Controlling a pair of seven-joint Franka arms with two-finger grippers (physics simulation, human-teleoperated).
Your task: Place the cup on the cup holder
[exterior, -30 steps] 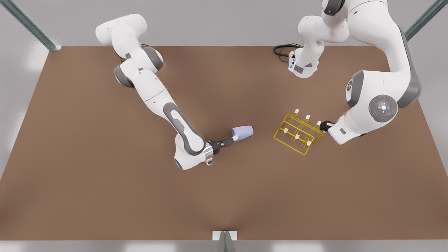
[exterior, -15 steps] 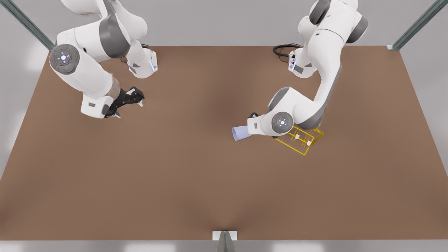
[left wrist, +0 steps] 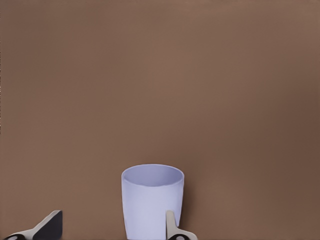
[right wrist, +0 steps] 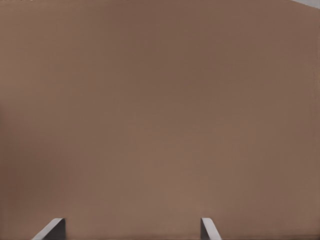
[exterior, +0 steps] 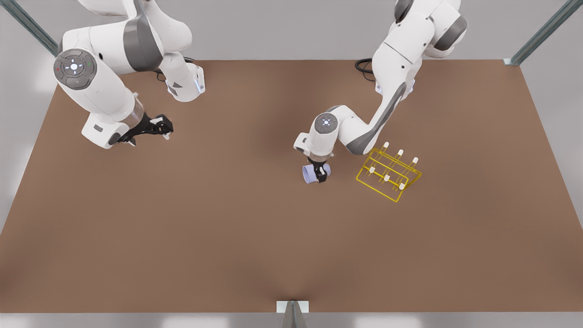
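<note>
One smooth, tapered lavender cup [exterior: 311, 173] lies on the matte brown table [exterior: 227, 237], one finger [left wrist: 172, 227] of the left jaws [exterior: 319, 175] touching its wall, jaws spread. The yellow wire cup holder [exterior: 388, 172] stands nearby. The right jaws [exterior: 157, 130] wait open, well apart.

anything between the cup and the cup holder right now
Nothing: in the front view only bare table separates the cup, at the left gripper, from the cup holder.
</note>
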